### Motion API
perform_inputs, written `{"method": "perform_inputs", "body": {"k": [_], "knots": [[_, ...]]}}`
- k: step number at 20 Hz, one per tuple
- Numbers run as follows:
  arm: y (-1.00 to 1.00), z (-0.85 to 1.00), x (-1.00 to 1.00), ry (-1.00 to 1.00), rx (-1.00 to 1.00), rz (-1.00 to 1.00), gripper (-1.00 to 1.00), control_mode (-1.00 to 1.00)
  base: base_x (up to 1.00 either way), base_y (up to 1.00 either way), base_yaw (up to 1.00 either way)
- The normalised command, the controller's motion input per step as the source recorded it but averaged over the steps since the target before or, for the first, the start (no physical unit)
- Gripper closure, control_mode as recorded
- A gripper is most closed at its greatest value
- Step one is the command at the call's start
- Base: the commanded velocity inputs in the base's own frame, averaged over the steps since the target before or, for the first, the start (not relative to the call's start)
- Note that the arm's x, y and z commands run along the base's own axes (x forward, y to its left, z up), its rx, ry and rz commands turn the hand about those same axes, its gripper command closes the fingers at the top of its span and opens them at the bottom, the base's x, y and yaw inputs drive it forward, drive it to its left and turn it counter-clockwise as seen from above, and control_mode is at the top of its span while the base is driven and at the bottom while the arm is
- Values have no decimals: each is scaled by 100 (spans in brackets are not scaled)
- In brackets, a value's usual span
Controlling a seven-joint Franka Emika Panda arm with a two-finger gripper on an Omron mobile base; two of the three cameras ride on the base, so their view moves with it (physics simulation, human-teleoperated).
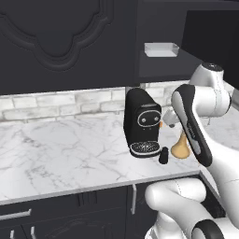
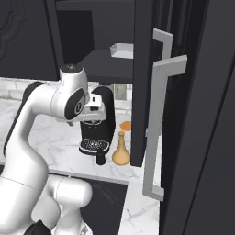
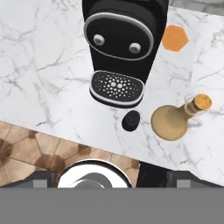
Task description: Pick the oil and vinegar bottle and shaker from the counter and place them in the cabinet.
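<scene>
The tan-orange oil and vinegar bottle (image 3: 173, 120) stands on the marble counter (image 3: 43, 65) near its front edge, partly behind my forearm in the left base view (image 1: 179, 149). The small black shaker (image 3: 131, 120) stands just left of it, in front of the coffee machine's drip grille; it shows again in the base views (image 1: 164, 155) (image 2: 100, 158). My gripper (image 3: 112, 178) hangs well above both, over the counter's front edge, open, its fingertips (image 3: 41, 178) spread wide with nothing between them. The open dark upper cabinet (image 1: 168, 65) is above, its shelf bare at the front.
A black coffee machine (image 1: 142, 123) stands right behind the shaker. An orange hexagonal thing (image 3: 175, 38) lies behind the bottle. A pale tray (image 1: 161, 49) sits on the cabinet shelf. The open cabinet door (image 2: 143, 82) and a tall dark unit with grey handles (image 2: 153, 133) stand close on the right.
</scene>
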Motion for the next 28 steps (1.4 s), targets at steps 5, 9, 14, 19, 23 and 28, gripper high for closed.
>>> {"method": "perform_inputs", "body": {"k": [5,9,14,19,23,28], "knots": [[-25,-37,-6,0,0,15,-100,-100,0,0,0],[-24,-37,-1,0,0,16,-100,-100,0,0,0],[-27,-30,-2,0,0,17,-100,-100,0,0,0],[-27,-37,0,0,0,19,-100,-100,0,0,0],[-22,-48,0,0,0,20,-100,-100,0,0,0],[-22,-43,0,0,2,21,-100,-100,0,0,0]]}}
